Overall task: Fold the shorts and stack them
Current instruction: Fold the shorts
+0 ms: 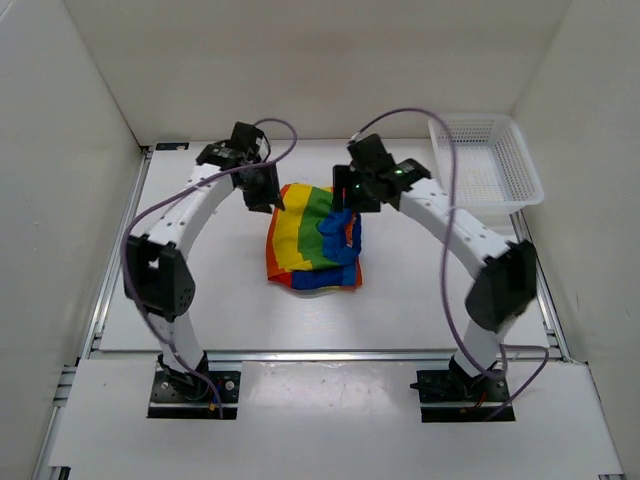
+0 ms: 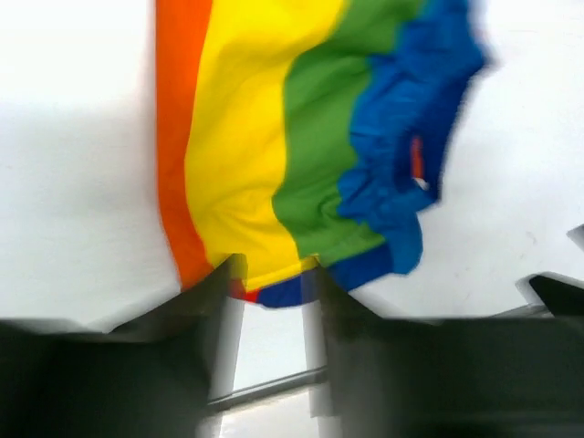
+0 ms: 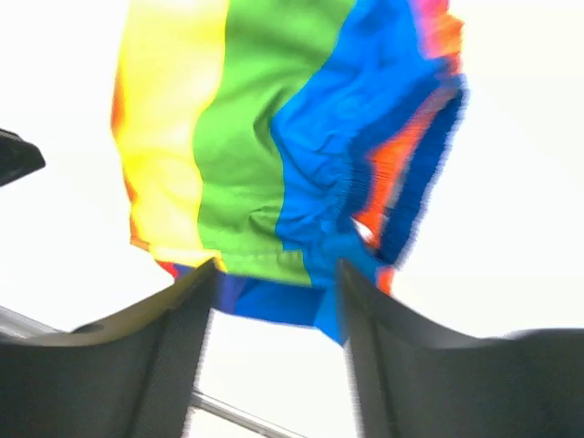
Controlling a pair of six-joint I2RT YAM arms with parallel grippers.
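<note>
Left pincer [image 2: 274,272]: jaws narrowly parted, nothing between them, tips in the air, well above the folded rainbow-striped cloth shorts [image 2: 301,137]. Right pincer [image 3: 276,266]: jaws wider, empty, also well above the shorts. Shorts lie mid-table on the white table [image 1: 200,300]. White mesh plastic basket [image 1: 528,158]: far right corner.
</note>
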